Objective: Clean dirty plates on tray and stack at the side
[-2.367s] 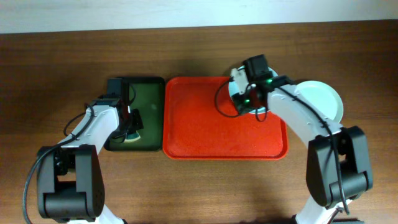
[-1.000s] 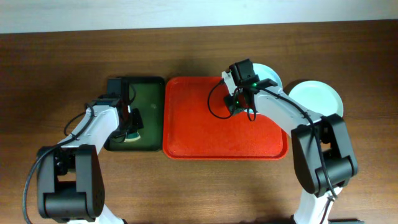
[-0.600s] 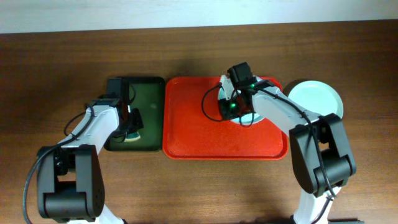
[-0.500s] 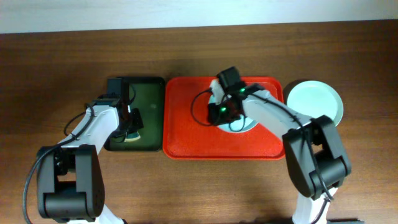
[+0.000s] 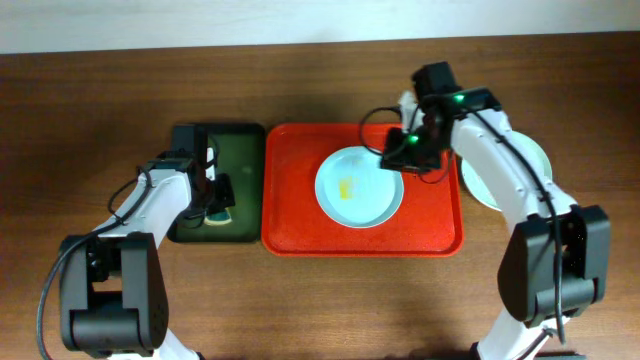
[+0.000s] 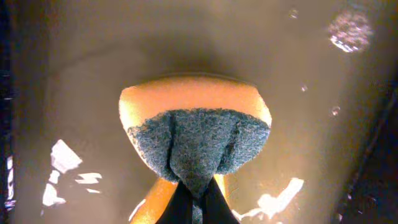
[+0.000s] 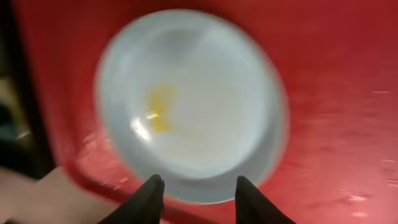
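A pale blue plate [image 5: 359, 187] with a yellow smear [image 5: 347, 187] lies flat in the middle of the red tray [image 5: 300, 220]. My right gripper [image 5: 394, 160] hovers open at the plate's back right rim. In the right wrist view its gripper [image 7: 199, 190] has empty fingers either side of the plate [image 7: 193, 106] rim. A second pale plate [image 5: 538, 160] rests on the table right of the tray, partly hidden by the right arm. My left gripper [image 5: 215, 203] sits over the dark green tray, shut on an orange sponge [image 6: 189, 134] with a grey scouring pad.
The narrow dark green tray [image 5: 238, 150] stands against the red tray's left side. Wet patches glint on its floor [image 6: 68, 155] around the sponge. Bare wooden table [image 5: 320, 300] surrounds both trays.
The right gripper slid the blue plate from the tray's back right corner to its middle, let go and drew back to the right. The left arm stayed put.
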Controlling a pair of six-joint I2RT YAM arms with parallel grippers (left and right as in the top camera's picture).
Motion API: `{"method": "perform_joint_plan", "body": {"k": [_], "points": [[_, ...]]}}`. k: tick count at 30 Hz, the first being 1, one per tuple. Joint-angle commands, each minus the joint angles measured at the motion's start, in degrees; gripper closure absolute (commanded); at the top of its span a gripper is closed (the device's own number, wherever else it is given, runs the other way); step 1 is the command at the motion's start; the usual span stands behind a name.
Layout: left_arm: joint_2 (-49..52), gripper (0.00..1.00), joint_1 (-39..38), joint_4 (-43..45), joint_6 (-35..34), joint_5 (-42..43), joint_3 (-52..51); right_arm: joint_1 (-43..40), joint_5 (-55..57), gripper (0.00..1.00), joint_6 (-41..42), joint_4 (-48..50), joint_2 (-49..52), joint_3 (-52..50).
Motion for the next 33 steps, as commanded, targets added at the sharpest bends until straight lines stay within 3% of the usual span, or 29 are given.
{"method": "perform_joint_plan", "body": {"k": [1, 4, 8, 11, 14, 21, 27, 33], "points": [[0.6, 1.0, -0.3, -0.1, 2.0, 3.6, -0.3, -1.4, 4.9, 0.61, -1.2, 0.4, -0.1, -4.4], [0.6, 1.0, -0.3, 0.0, 2.0, 3.5, -0.3, -1.4, 7.7, 0.61, -1.1, 7.3, -0.1, -10.7], [0.6, 1.0, -0.3, 0.1, 2.0, 3.5, -0.3, -1.4, 7.8, 0.62, -1.2, 23.7, -0.1, -18.6], [0.6, 1.0, -0.3, 0.2, 2.0, 3.5, -0.3, -1.4, 8.8, 0.62, -1.2, 28.1, 0.1, -19.7], [0.6, 1.0, -0.3, 0.2, 2.0, 3.5, -0.3, -1.4, 9.0, 0.96, -1.1, 27.3, 1.1, -19.7], [0.6, 1.0, -0.3, 0.2, 2.0, 3.5, -0.3, -1.4, 0.5, 0.96, -1.1, 18.6, 1.2, -19.7], [0.6, 1.0, -0.3, 0.4, 2.0, 3.5, -0.3, -1.4, 0.9, 0.95, -3.7, 14.1, 1.2, -15.1], [0.6, 1.0, -0.3, 0.4, 2.0, 3.5, -0.3, -1.4, 0.9, 0.78, -3.7, 12.2, 1.2, -14.7]]}}
